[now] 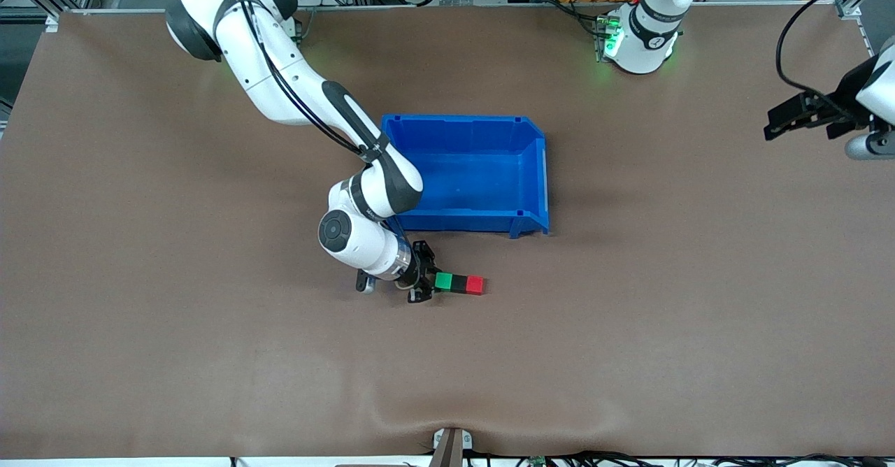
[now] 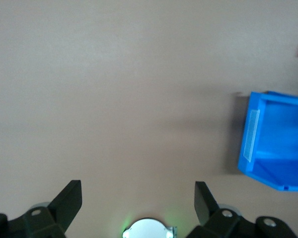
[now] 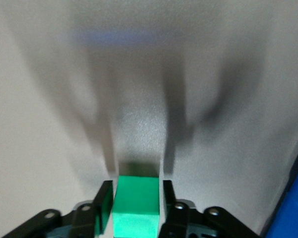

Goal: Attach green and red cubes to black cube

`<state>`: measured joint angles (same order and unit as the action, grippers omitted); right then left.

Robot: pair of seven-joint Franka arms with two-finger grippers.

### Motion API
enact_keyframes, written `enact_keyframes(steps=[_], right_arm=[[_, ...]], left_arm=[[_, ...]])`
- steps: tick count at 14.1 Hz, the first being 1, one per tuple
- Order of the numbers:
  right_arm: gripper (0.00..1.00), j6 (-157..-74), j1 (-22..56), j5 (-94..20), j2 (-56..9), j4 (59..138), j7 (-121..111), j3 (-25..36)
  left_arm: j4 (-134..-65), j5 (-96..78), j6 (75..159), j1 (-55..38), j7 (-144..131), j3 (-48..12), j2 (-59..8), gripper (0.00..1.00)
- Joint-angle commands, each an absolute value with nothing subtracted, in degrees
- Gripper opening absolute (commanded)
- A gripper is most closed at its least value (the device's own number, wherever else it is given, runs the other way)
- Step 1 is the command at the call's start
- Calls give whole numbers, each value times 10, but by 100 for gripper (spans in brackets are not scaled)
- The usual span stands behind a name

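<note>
The right pincer (image 1: 424, 282) is sitting low at the worktop (image 1: 140, 278), its fingers (image 3: 103, 204) opening around the green cube (image 1: 443, 282). The green cube is lying in a row with the black cube (image 1: 459, 284) and the red cube (image 1: 475, 284), all three touching, black in the middle, red toward the left arm's end. The row is resting on the worktop, nearer to the front camera than the blue bin (image 1: 475, 173) and just beside it. The left arm is moving at its own end of the worktop, its pincer (image 2: 138, 196) spread wide and hovering over bare surface, well apart from the cubes.
</note>
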<state>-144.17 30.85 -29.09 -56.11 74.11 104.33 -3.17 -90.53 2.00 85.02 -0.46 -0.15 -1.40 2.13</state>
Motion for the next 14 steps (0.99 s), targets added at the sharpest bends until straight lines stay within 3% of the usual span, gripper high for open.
enact_keyframes(steps=[1, 14], right_arm=[[100, -1446, 310, -295, -573, 725, 1049, -25], [100, -1441, 258, -254, -546, 715, 1046, -11]], left_arm=[[-898, 33, 833, -5, 57, -19, 31, 100], [-866, 28, 833, -12, 35, -41, 27, 100]])
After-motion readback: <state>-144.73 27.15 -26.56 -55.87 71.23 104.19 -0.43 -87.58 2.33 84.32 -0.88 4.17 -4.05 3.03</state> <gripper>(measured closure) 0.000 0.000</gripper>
